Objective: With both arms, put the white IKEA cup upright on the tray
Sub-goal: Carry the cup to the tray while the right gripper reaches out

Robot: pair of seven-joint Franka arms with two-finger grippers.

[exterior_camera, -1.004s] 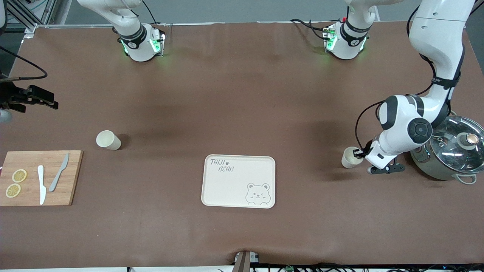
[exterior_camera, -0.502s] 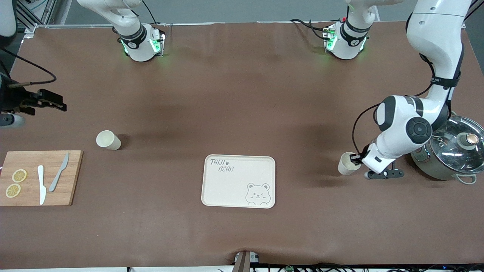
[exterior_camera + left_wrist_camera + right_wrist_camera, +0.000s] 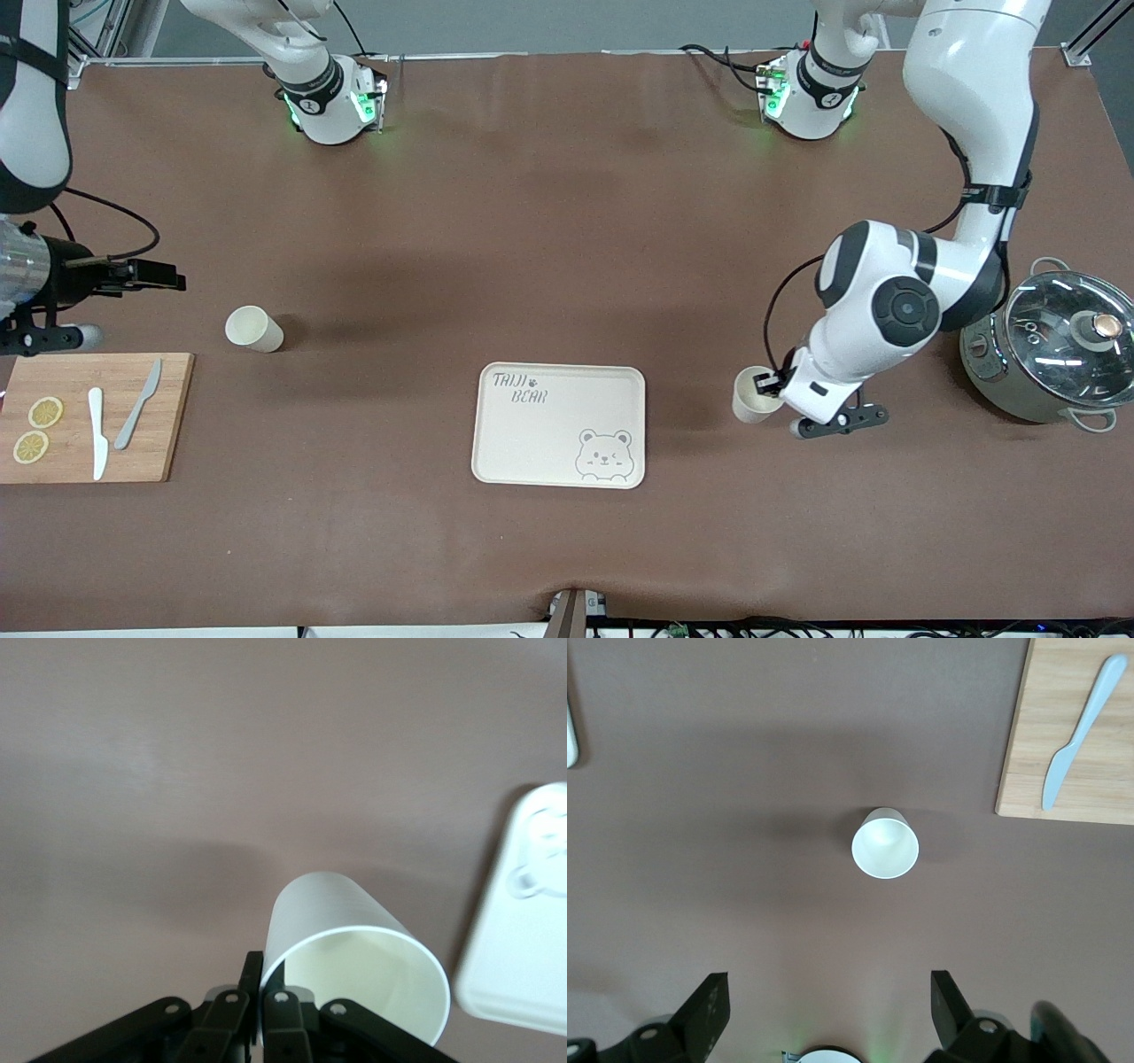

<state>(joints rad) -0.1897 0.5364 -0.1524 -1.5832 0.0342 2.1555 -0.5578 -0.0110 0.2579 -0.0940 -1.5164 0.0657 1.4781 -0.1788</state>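
White cup (image 3: 752, 405) pinched by left end effector (image 3: 772, 381), beside tray (image 3: 532, 443).

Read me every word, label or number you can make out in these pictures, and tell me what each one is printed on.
Roughly "TAIJI HCAN": grey lettering on the cream tray, at its corner farthest from the front camera toward the right arm's end, with a winking bear drawing in the diagonal corner.
Small markings on the black bands of the arm bases: too small to read.
Cups, cutting board, knives and pot: no text visible.
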